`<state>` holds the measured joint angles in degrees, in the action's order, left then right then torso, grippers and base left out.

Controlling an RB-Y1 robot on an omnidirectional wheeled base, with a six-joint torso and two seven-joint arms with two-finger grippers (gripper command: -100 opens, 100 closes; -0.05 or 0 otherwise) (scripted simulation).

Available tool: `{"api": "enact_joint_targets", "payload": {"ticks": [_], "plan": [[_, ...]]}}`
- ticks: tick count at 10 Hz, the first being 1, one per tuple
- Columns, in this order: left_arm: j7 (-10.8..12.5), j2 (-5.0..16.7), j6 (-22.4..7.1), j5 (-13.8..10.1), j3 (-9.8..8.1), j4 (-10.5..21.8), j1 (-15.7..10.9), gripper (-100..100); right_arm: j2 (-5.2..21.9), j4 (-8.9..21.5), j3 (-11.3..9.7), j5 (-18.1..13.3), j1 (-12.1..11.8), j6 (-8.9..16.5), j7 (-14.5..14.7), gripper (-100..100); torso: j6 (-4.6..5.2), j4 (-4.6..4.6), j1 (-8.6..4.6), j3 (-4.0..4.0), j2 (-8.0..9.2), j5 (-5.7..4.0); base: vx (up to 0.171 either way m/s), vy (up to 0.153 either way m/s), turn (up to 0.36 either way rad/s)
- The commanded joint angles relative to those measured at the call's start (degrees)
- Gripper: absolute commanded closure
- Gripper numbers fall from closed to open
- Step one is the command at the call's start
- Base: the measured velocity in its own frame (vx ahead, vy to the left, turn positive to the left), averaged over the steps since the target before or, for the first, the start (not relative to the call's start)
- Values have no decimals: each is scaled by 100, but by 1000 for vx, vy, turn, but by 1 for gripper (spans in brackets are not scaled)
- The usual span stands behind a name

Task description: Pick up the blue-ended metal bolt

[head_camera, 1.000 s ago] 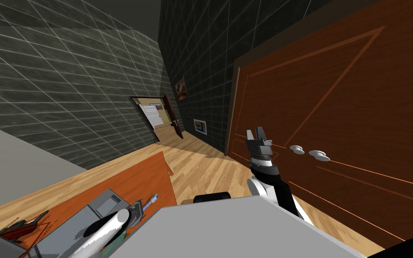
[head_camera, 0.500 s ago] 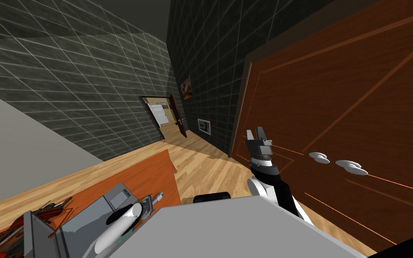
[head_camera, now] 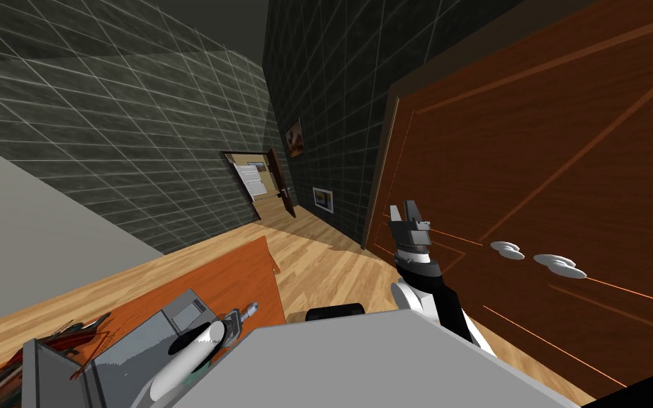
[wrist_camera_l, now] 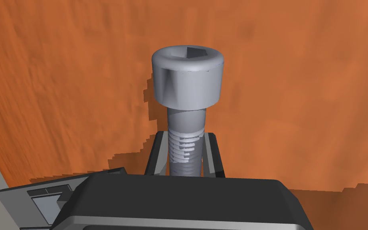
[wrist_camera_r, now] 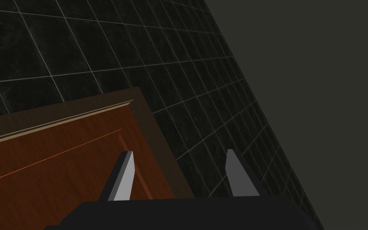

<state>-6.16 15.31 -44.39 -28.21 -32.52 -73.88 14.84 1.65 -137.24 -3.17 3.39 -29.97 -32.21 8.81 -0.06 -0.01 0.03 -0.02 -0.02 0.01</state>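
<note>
1. Left gripper [wrist_camera_l: 185,135] pinches the grey bolt [wrist_camera_l: 187,80] by its threaded shank, orange wooden tabletop [wrist_camera_l: 299,80] behind it.
2. Right gripper [wrist_camera_r: 179,152] spread, raised beside the brown door [head_camera: 566,142].
3. Dark tiled walls [head_camera: 105,142], pale plank floor [head_camera: 318,262].

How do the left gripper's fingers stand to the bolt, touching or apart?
Touching. The left wrist view shows the left gripper shut on the bolt, both fingers pressed against its threaded shank, no gap.
</note>
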Motion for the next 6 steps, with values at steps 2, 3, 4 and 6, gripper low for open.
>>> {"api": "enact_joint_targets", "payload": {"ticks": [2,3,4,6], "plan": [[0,0,0,0,0,0,0,0,0,0,0,0,0,0,0,0,0,0,0,0,0,0,0,0,0],[-63,197,-23,-191,-157,195,-6,100,0,0,0,0,0,0,0,0,0,0,-1,0,0,-1,-40,-17,-183],[-88,283,-34,-275,-224,280,-13,100,0,0,-1,0,1,0,0,0,4,1,6,4,8,2,-80,-32,-242],[-114,369,-45,-358,-290,364,-19,100,0,0,-1,0,1,0,0,0,2,3,0,12,23,1,-57,-45,-95]]}}
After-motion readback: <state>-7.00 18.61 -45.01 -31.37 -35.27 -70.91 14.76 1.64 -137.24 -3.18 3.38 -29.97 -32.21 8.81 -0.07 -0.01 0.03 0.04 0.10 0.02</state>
